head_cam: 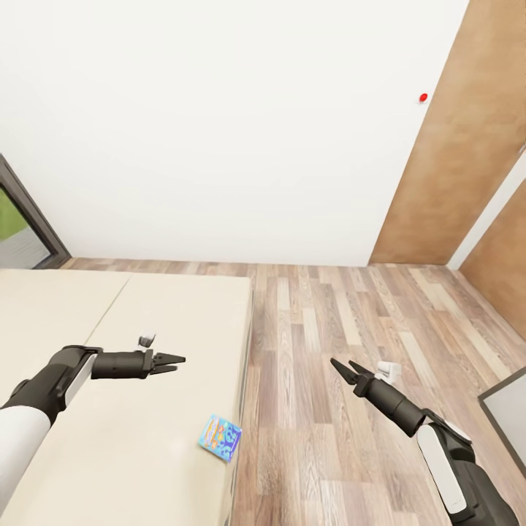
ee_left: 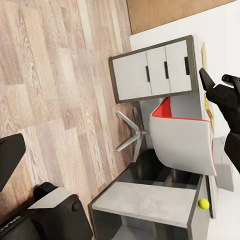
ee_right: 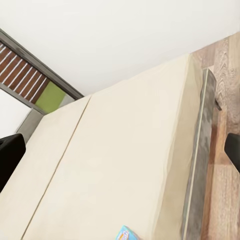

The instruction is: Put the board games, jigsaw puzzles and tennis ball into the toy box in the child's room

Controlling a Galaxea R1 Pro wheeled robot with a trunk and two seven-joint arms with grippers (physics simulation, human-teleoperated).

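A small blue board game (head_cam: 219, 437) lies flat on the beige bed (head_cam: 146, 314) close to its right edge; its corner also peeks in as the blue box (ee_right: 126, 234). My left gripper (head_cam: 174, 362) hovers open over the mattress, a little up and left of that box, holding nothing. My right gripper (head_cam: 343, 367) hangs open and empty over the wood floor beside the bed. The left wrist view looks across the room at the table (ee_left: 155, 70) with white drawers, and the yellow-green tennis ball (ee_left: 203, 203) sits by its lower grey end unit (ee_left: 145, 202). The toy box is partly in view.
A white chair with red trim (ee_left: 182, 135) stands at the desk. A grey-edged pale corner (head_cam: 508, 409) juts in at the lower right. Brown wood door panels (head_cam: 453, 146) fill the far right wall, and a dark-framed window (head_cam: 22, 226) is left of the bed.
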